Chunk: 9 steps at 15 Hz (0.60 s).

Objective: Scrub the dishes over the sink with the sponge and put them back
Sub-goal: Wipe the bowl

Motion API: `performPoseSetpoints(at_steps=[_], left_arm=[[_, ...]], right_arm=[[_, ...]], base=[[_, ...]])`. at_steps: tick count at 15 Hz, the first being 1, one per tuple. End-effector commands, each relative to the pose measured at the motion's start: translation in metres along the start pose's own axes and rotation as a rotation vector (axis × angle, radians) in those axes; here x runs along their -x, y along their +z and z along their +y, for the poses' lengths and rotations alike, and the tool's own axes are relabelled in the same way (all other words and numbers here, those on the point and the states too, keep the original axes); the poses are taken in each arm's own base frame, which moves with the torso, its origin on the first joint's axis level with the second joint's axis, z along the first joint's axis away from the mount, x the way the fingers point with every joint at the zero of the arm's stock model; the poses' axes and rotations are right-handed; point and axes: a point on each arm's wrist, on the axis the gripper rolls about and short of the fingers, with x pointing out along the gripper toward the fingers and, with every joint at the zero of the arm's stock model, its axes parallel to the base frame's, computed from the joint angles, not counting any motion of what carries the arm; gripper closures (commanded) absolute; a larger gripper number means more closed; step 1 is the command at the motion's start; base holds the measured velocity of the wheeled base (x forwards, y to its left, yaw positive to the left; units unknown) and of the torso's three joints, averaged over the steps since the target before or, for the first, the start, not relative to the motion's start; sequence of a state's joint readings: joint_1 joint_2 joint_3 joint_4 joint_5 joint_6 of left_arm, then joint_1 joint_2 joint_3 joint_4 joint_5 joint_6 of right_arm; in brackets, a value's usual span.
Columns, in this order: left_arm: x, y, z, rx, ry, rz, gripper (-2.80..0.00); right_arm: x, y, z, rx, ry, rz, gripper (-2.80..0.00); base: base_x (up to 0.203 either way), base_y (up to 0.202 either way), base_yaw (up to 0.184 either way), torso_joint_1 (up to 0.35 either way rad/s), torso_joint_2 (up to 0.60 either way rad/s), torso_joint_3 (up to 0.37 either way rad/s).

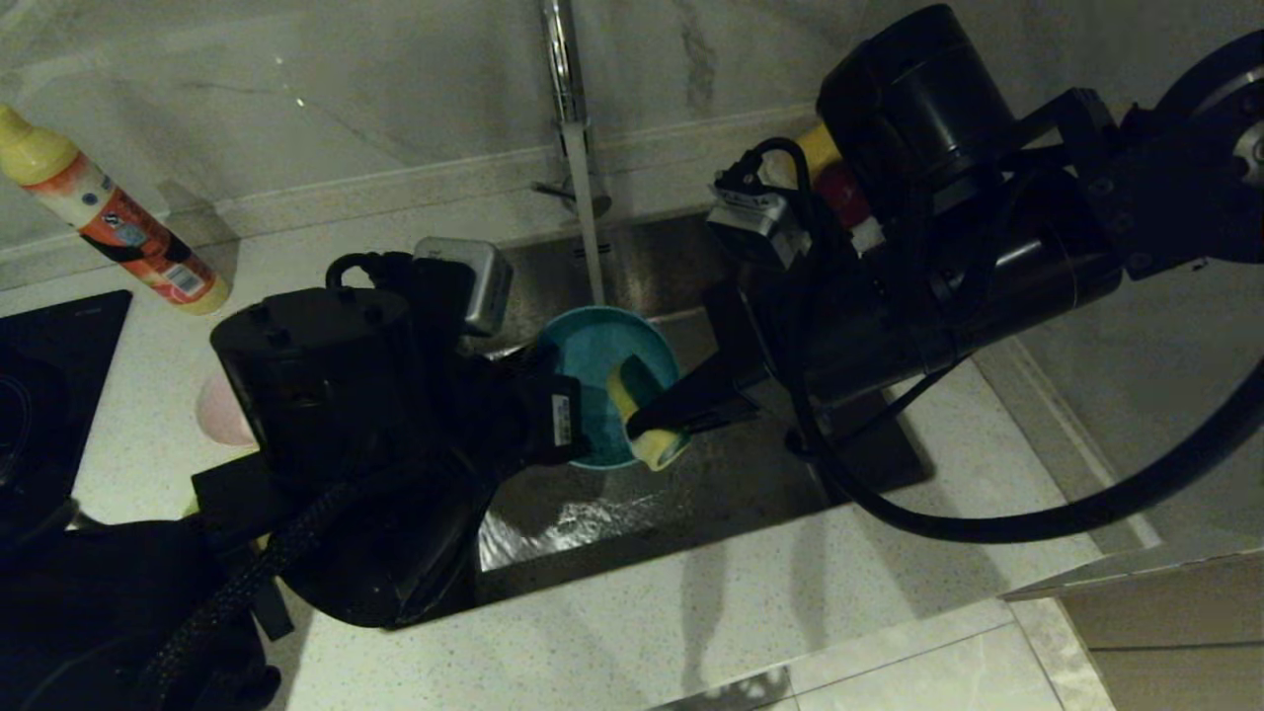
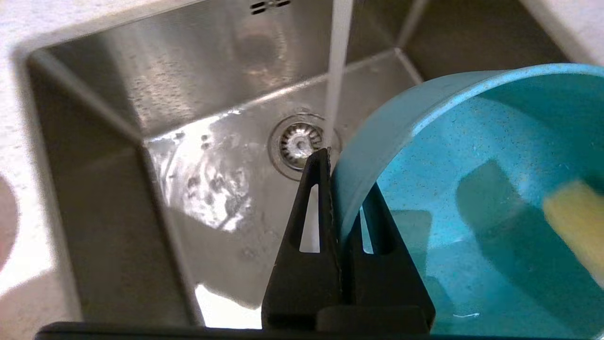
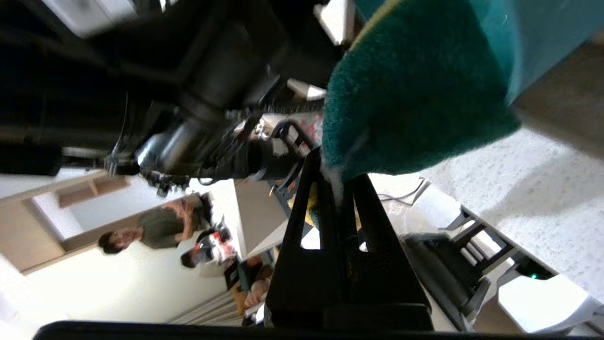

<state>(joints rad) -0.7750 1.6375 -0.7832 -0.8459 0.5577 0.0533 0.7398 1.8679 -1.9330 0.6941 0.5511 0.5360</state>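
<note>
Scrubbing the light blue bowl (image 1: 592, 375) over the sink (image 1: 691, 494): left gripper (image 2: 337, 189) clamped on its rim, right gripper (image 1: 652, 430) pinching the sponge (image 1: 642, 415) inside it. Next, probably wiping round the inner wall.

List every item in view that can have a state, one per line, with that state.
Tap: running, water falling into the sink.
Sink: wet, drain unplugged.
Blue bowl: held tilted over the sink, gripped by its rim.
Sponge: pinched, pressed inside the bowl.
Left pincer: shut on the bowl's rim.
Right pincer: shut on the sponge.
Bottle: capped.
</note>
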Motion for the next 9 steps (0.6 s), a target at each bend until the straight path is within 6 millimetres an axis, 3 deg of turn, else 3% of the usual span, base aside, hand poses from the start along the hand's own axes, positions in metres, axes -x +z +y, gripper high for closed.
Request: performPoseSetpoints(at_steps=[1,9], left_arm=[[0.001,-0.004,-0.005,-0.009,-0.010,0.007,0.00],[-0.007,-0.012,-0.013,-0.011,0.053,-0.044,0.00]], right_arm=[[0.000,0.002,0.000,0.005,-0.010,-0.021,0.00],[0.030,-0.002,0.012,-0.006,-0.004,-0.074,0.00]], base=[[0.000,0.000,0.000,0.000,0.00,0.000],[0.000,0.000,0.000,0.000,0.00,0.000]])
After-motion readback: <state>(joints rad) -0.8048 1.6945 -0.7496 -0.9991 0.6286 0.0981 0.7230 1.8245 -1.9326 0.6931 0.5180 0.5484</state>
